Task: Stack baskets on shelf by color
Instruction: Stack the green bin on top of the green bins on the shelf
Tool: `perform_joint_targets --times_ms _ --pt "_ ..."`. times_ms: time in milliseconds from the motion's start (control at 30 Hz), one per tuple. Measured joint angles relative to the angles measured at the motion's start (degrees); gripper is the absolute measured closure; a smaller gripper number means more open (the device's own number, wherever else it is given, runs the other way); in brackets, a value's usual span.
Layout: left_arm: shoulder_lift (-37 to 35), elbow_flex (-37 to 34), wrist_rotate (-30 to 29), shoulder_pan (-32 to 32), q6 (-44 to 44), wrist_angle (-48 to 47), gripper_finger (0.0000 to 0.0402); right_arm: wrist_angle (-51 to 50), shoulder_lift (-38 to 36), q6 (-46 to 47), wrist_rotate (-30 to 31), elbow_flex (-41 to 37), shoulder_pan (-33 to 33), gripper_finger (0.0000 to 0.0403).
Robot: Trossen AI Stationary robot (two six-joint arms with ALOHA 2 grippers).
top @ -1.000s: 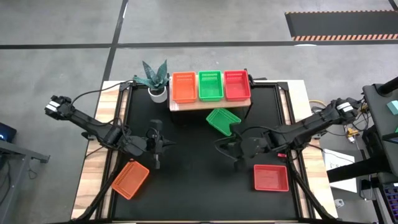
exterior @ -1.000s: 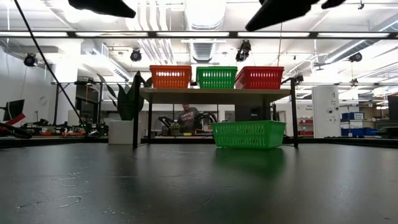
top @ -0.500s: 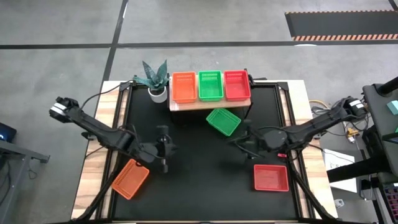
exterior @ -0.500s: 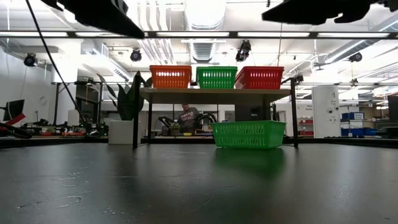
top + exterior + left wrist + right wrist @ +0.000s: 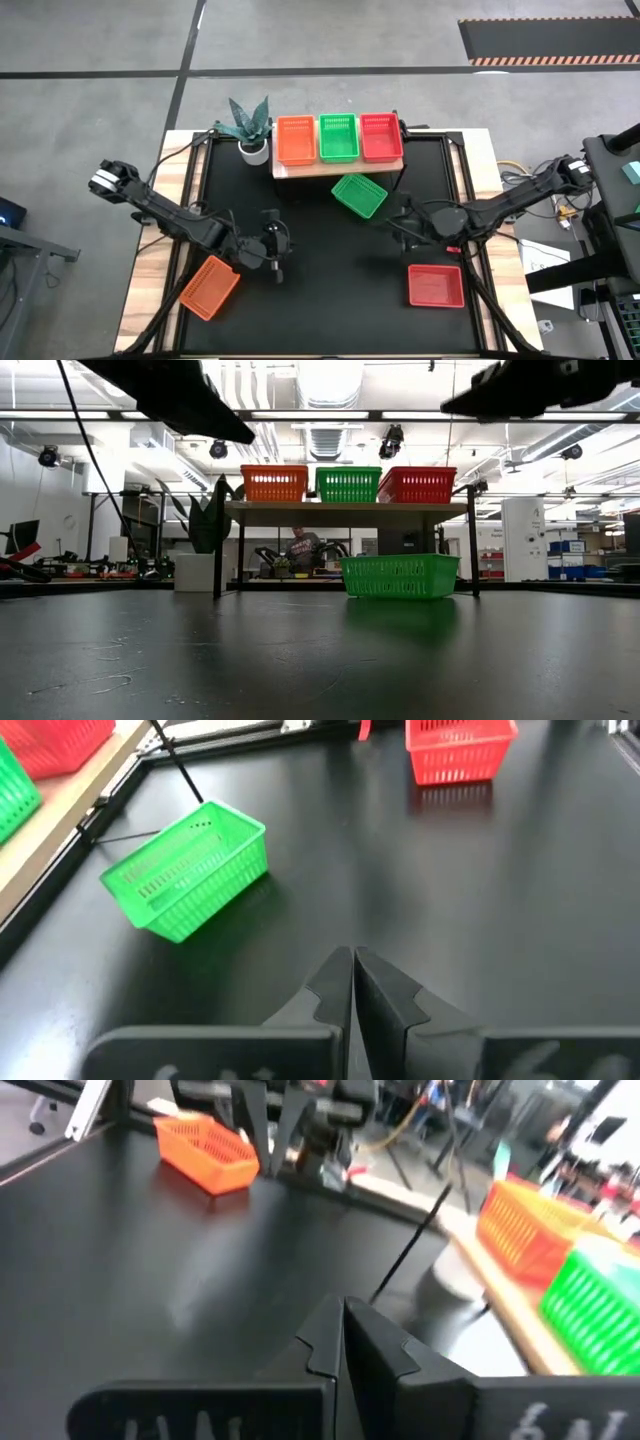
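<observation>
A shelf (image 5: 338, 166) is set at the back edge of the table (image 5: 330, 290), with three baskets (image 5: 338, 137) placed side by side on it. A potted plant (image 5: 250, 130) is placed just left of the shelf. One basket (image 5: 359, 195) lies tilted before the shelf. Another basket (image 5: 210, 287) is found near the front left, another (image 5: 435, 285) at the front right.

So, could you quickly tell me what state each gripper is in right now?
Left gripper: closed, holding nothing.
Right gripper: closed, holding nothing.
</observation>
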Motion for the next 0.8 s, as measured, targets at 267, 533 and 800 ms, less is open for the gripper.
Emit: perform_joint_targets --times_ms 267,533,800 --pt "0.2 0.0 0.0 0.0 0.1 0.7 0.0402 -10.0 4.3 7.6 6.0 2.2 0.0 0.0393" --pt "0.2 0.0 0.0 0.0 1.7 0.7 0.0402 -30.8 11.0 13.1 8.3 11.5 -3.4 0.0336" --pt "0.2 -0.1 0.0 0.0 2.1 0.7 0.0402 -43.4 17.7 8.5 1.1 17.6 -9.4 0.0253"
